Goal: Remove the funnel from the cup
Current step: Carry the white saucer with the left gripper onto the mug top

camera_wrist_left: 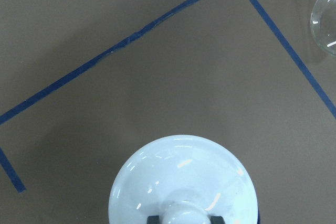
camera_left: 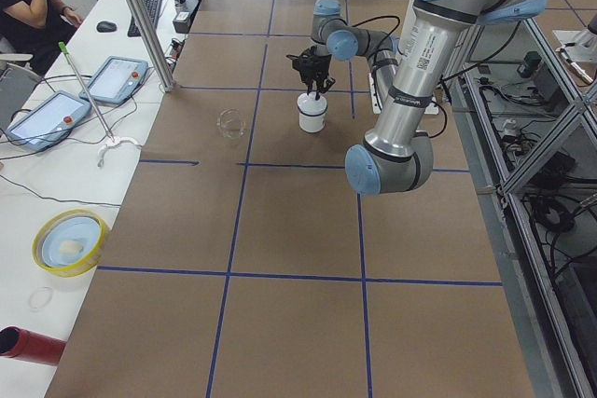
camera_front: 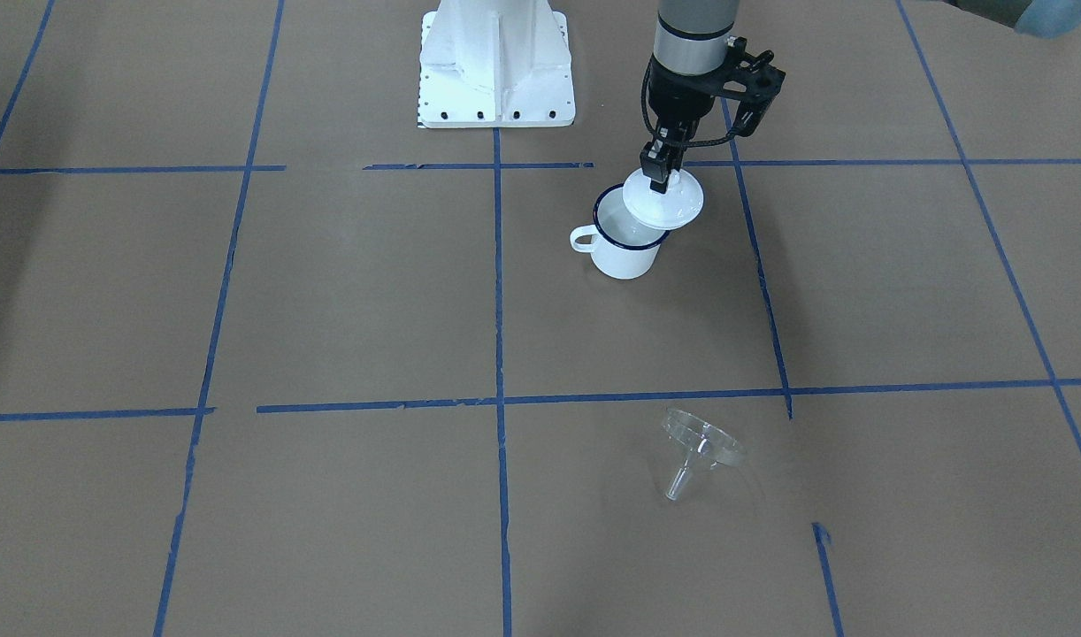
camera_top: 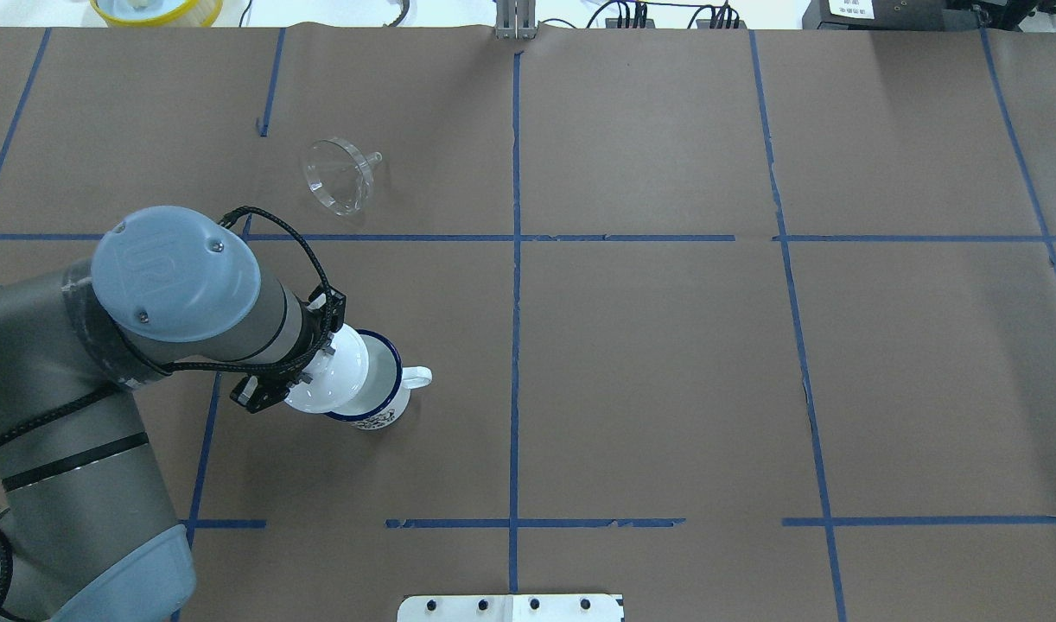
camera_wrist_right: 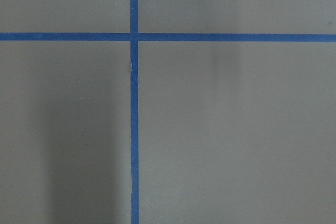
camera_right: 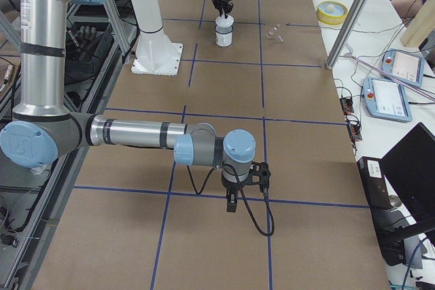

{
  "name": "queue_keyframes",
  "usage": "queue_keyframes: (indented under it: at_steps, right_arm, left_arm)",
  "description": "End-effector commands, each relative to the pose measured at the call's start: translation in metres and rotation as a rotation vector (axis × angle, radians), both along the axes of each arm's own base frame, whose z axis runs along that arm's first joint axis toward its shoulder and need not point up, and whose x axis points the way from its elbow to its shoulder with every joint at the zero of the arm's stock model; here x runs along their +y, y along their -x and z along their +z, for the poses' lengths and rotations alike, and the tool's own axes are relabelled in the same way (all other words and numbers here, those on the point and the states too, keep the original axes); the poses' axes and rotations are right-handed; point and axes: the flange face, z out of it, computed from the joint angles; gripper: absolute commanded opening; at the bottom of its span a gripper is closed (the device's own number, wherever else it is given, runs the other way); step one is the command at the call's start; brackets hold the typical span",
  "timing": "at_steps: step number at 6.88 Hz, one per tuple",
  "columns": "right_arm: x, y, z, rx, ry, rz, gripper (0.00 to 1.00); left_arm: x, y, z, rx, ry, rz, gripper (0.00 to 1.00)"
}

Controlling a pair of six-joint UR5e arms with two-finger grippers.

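The clear funnel [camera_front: 701,442] lies on its side on the brown table, well apart from the cup; it also shows in the overhead view [camera_top: 338,177] and at the left wrist view's corner [camera_wrist_left: 325,19]. The cup [camera_front: 624,252], a white mug with a dark blue rim, stands upright [camera_top: 381,406]. My left gripper [camera_front: 660,181] is shut on the knob of a white domed lid [camera_front: 664,203], held tilted over the mug's rim and covering part of its mouth [camera_wrist_left: 184,182]. My right gripper [camera_right: 231,202] hangs over bare table far from the mug; it is open.
The white robot base plate [camera_front: 496,71] stands at the table's robot side. Blue tape lines [camera_wrist_right: 134,129] grid the brown paper. A yellow dish [camera_left: 70,240], tablets [camera_left: 117,79] and a metal pole [camera_left: 140,16] are beyond the table's far edge.
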Motion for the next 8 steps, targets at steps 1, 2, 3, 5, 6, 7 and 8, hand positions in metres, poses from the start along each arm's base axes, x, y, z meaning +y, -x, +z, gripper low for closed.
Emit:
queue_keyframes:
  at_steps: [1, 2, 3, 5, 6, 7, 8]
  right_arm:
    - [-0.0001, 0.0000, -0.0005, 0.000, -0.001, 0.000, 1.00]
    - [-0.0001, 0.0000, -0.0005, 0.000, -0.001, 0.000, 1.00]
    - [-0.0001, 0.0000, -0.0005, 0.000, -0.001, 0.000, 1.00]
    - [0.0001, 0.0000, 0.0002, 0.000, 0.000, 0.000, 1.00]
    - [-0.0001, 0.0000, -0.0005, 0.000, -0.001, 0.000, 1.00]
    - [-0.0001, 0.0000, -0.0005, 0.000, -0.001, 0.000, 1.00]
    - [-0.0001, 0.0000, -0.0005, 0.000, -0.001, 0.000, 1.00]
  left_arm:
    - [-0.0039, -0.0124, -0.0054, 0.002, 0.004, 0.021, 0.00]
    - [-0.0038, -0.0161, -0.0071, 0.003, 0.005, 0.025, 0.00]
    - [-0.0036, -0.0175, -0.0061, 0.000, 0.006, 0.028, 0.00]
    - [-0.0042, -0.0187, -0.0030, -0.006, 0.009, 0.028, 0.00]
    - [-0.0045, -0.0192, -0.0026, -0.006, 0.009, 0.028, 0.00]
    - [-0.0045, -0.0192, -0.0026, -0.006, 0.009, 0.028, 0.00]
    - [-0.0045, -0.0192, -0.0026, -0.006, 0.009, 0.028, 0.00]
